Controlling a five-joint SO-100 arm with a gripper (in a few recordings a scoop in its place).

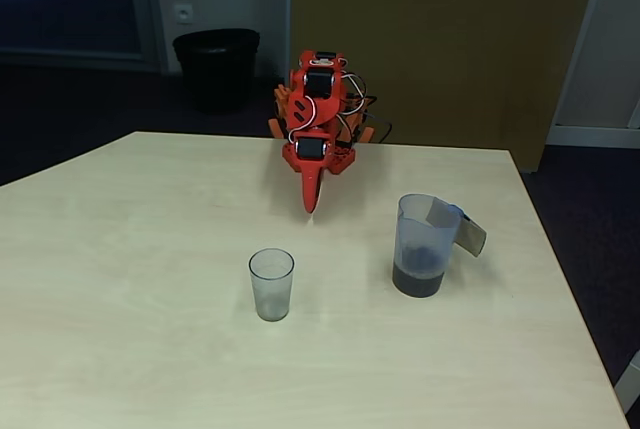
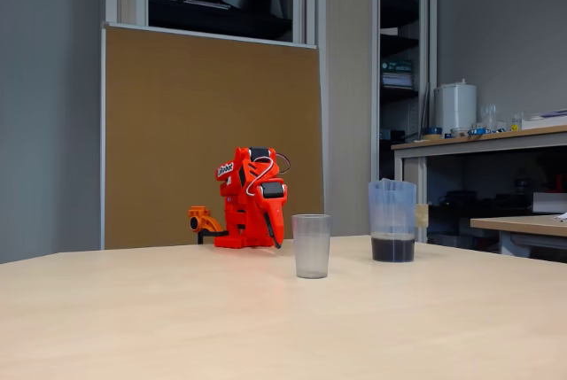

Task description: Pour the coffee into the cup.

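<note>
- Table point(image 1: 120, 329): light wood top, carries everything. Also seen low across the other fixed view point(image 2: 133, 327).
- Brown board point(image 2: 213, 132) standing behind the table's far edge; black bin point(image 1: 216, 67) on the floor beyond, left of the arm in that fixed view.
- Arm point(image 1: 318, 114): red, folded down at the far edge of the table, sitting on its base. Side-on in the other fixed view point(image 2: 250, 198).
- Gripper point(image 1: 311, 199): tip points down toward the tabletop, fingers look pressed together, nothing between them. Well apart from both containers. Also at point(image 2: 277, 236).
- Jug point(image 1: 424, 234): translucent bluish, grey handle facing right in this fixed view, upright, right of centre. In the other fixed view point(image 2: 392, 212) it stands right of the cup.
- Cup point(image 1: 271, 284): clear tumbler, upright, looks empty, nearer the camera than the gripper and left of the jug, well apart from it. Also at point(image 2: 310, 245).
- Coffee point(image 1: 417, 279): dark layer in the bottom of the jug, low fill. Same dark band at point(image 2: 392, 249).
</note>
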